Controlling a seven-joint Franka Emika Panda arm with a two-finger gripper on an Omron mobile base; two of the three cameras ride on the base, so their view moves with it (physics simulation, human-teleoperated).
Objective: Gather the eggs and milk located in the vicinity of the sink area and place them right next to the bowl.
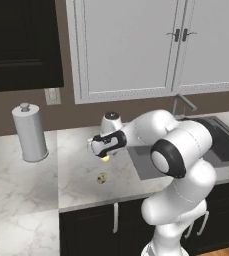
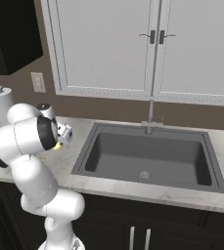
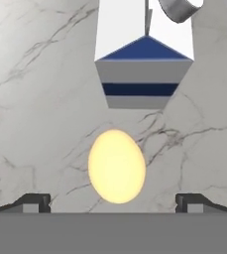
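Gripper [image 3: 113, 201] hangs over the marble counter [image 3: 35, 99] with its jaws spread wide; one dark fingertip [image 3: 33, 201] sits at 8 o'clock in the hand view, the other at 4 o'clock, and nothing is between them yet. I read it as released and lined up for a pick.

Egg [image 3: 117, 166] lies on the counter at 6 o'clock in the hand view, centred between the two tips, which is why I judge it the present target. Its long axis runs toward 12 o'clock, so the jaws would close across its narrow width.

Milk carton [image 3: 142, 59] stands just beyond the egg at 12 o'clock, upright, blue band low on its face. The two are near but, as far as I can tell, apart.

From the left base view the hand [image 1: 106, 145] hovers over a yellowish spot, with the sink [image 1: 226, 145] off at 3 o'clock and a paper towel roll [image 1: 30, 132] at 9 o'clock. A small speckled object [image 1: 102, 178] lies on the counter at 6 o'clock from the hand; too small to identify.

Right base view: the arm [image 2: 28, 139] hides most of the hand; sink basin [image 2: 147, 158] at 3 o'clock.

Risk, my judgement: the egg is round and may roll, and the carton close behind leaves little room for overshoot.
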